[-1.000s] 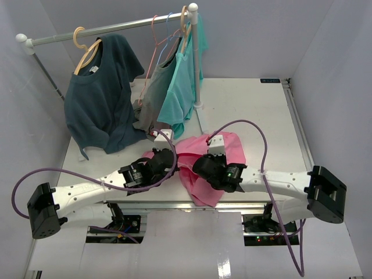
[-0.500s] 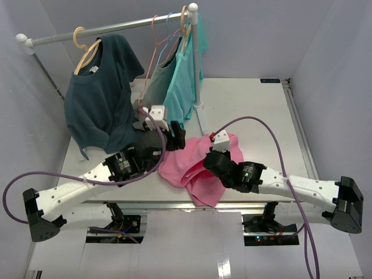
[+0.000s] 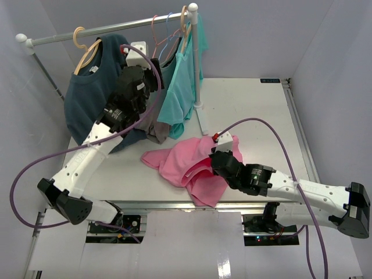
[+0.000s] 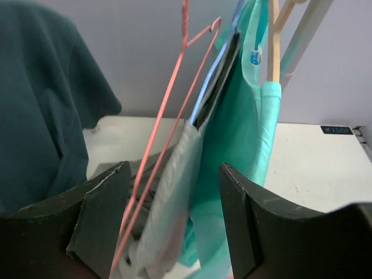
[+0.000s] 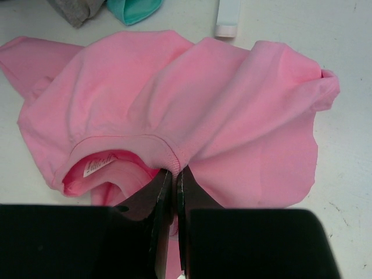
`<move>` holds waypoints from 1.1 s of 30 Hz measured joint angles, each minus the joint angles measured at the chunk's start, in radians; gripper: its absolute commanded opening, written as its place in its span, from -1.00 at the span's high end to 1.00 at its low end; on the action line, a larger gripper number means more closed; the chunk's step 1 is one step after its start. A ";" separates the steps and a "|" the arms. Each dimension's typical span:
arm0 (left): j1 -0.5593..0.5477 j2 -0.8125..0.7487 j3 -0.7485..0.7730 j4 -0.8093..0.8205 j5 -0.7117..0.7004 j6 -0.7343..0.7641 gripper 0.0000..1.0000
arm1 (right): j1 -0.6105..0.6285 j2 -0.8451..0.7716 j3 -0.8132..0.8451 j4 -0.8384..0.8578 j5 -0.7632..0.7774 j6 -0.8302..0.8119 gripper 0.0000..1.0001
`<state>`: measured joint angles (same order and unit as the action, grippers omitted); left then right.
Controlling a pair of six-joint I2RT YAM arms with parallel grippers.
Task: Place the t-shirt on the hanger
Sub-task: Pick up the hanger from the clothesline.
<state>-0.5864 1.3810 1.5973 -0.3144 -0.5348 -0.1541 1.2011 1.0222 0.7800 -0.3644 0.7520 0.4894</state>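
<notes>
The pink t-shirt (image 3: 183, 165) lies crumpled on the white table, its collar and label facing my right wrist camera (image 5: 203, 99). My right gripper (image 5: 172, 174) is shut on the ribbed collar edge, seen from above at the shirt's right side (image 3: 214, 158). The thin pink hanger (image 3: 154, 36) hangs bare on the rail. My left gripper (image 3: 154, 65) is raised to it and stands open (image 4: 174, 215). The hanger's wire (image 4: 174, 110) runs down through the gap, close to the left finger (image 4: 99, 221), and the fingers are not closed on it.
The rail (image 3: 104, 29) carries a navy shirt (image 3: 93, 110) on a wooden hanger, a grey shirt (image 4: 168, 192) on a blue hanger (image 4: 212, 81) and a turquoise shirt (image 4: 244, 133). The rack's post (image 3: 195, 58) and white foot (image 5: 228, 17) stand behind the pink shirt.
My left gripper let go of the pink shirt, opened, and rose from the table up to the hangers on the rail. The right gripper stayed shut on the collar.
</notes>
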 measured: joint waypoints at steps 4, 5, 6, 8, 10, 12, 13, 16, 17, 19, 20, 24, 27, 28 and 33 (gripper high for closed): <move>0.089 0.063 0.095 -0.018 0.119 0.052 -0.41 | 0.000 -0.034 -0.026 0.008 -0.011 -0.011 0.85; 0.110 0.078 0.111 -0.024 0.141 0.057 -0.39 | 0.000 -0.045 -0.030 0.009 -0.012 -0.014 0.84; 0.133 0.093 0.125 -0.028 0.162 0.061 -0.37 | 0.000 -0.056 -0.034 0.012 -0.013 -0.017 0.84; 0.173 0.119 0.143 -0.031 0.200 0.066 -0.34 | 0.000 -0.073 -0.042 0.017 -0.015 -0.022 0.84; 0.208 0.142 0.150 -0.037 0.244 0.069 -0.30 | 0.000 -0.082 -0.045 0.020 -0.016 -0.026 0.84; 0.228 0.157 0.150 -0.041 0.286 0.078 -0.28 | 0.000 -0.083 -0.045 0.024 -0.019 -0.027 0.84; 0.233 0.163 0.150 -0.043 0.308 0.082 -0.28 | 0.000 -0.083 -0.045 0.024 -0.020 -0.027 0.85; 0.235 0.170 0.150 -0.046 0.381 0.099 -0.27 | 0.000 -0.083 -0.045 0.025 -0.021 -0.028 0.84; 0.235 0.171 0.150 -0.046 0.398 0.103 -0.27 | 0.000 -0.083 -0.045 0.025 -0.022 -0.028 0.84; 0.234 0.171 0.150 -0.044 0.424 0.112 -0.25 | 0.000 -0.083 -0.045 0.026 -0.022 -0.028 0.85; 0.234 0.171 0.150 -0.044 0.434 0.115 -0.24 | 0.000 -0.083 -0.045 0.026 -0.022 -0.028 0.85; 0.235 0.175 0.146 -0.041 0.447 0.123 -0.22 | 0.000 -0.083 -0.046 0.026 -0.022 -0.029 0.84; 0.235 0.183 0.133 -0.031 0.444 0.127 -0.18 | 0.000 -0.084 -0.051 0.030 -0.022 -0.029 0.84; 0.236 0.187 0.130 -0.029 0.442 0.129 -0.16 | 0.000 -0.086 -0.054 0.031 -0.022 -0.029 0.84; 0.237 0.215 0.125 -0.026 0.437 0.139 0.10 | 0.000 -0.093 -0.058 0.030 -0.022 -0.029 0.84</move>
<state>-0.3496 1.5963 1.7222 -0.3404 -0.0975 -0.0154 1.2011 0.9287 0.7216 -0.3340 0.7296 0.4602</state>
